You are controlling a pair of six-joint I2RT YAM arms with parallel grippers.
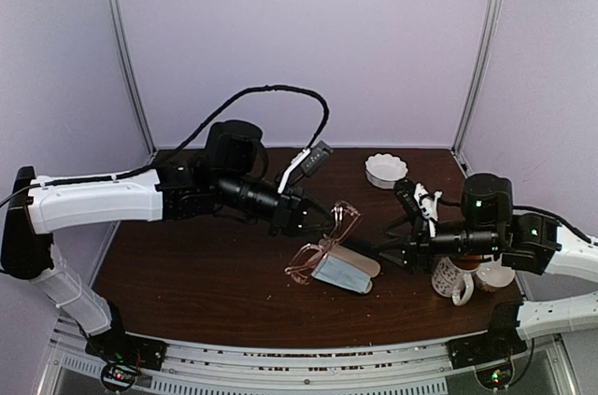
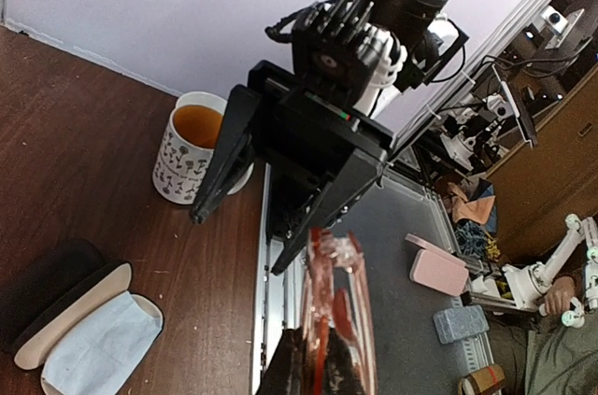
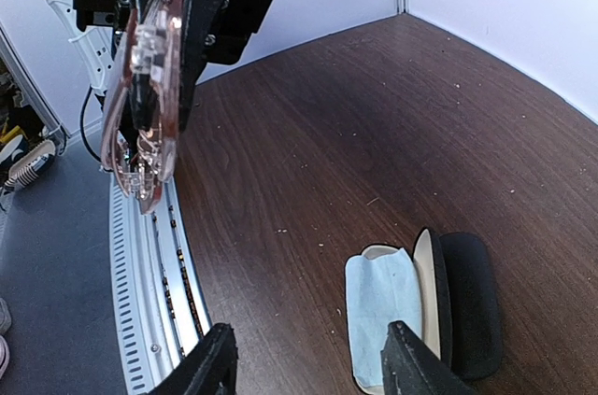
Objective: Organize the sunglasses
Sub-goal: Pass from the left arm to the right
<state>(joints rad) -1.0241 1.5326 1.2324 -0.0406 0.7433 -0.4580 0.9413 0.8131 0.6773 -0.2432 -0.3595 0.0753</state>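
Note:
My left gripper (image 1: 316,218) is shut on a reddish-copper pair of sunglasses (image 1: 344,218) and holds it in the air above the middle of the table. The pair also shows in the left wrist view (image 2: 341,302) and the right wrist view (image 3: 145,105). An open black glasses case (image 1: 360,260) with cream lining lies just below it, with a light-blue cloth (image 1: 341,274) in it. My right gripper (image 1: 392,250) is open and empty, held up near the case (image 3: 467,302), and faces the left gripper. The dark-framed sunglasses are out of view.
A patterned white mug (image 1: 453,278) with orange liquid stands by my right arm and shows in the left wrist view (image 2: 192,152). A second mug (image 1: 495,274) stands beside it. A white scalloped bowl (image 1: 386,169) sits at the back right. The table's front edge has a metal rail (image 3: 140,264).

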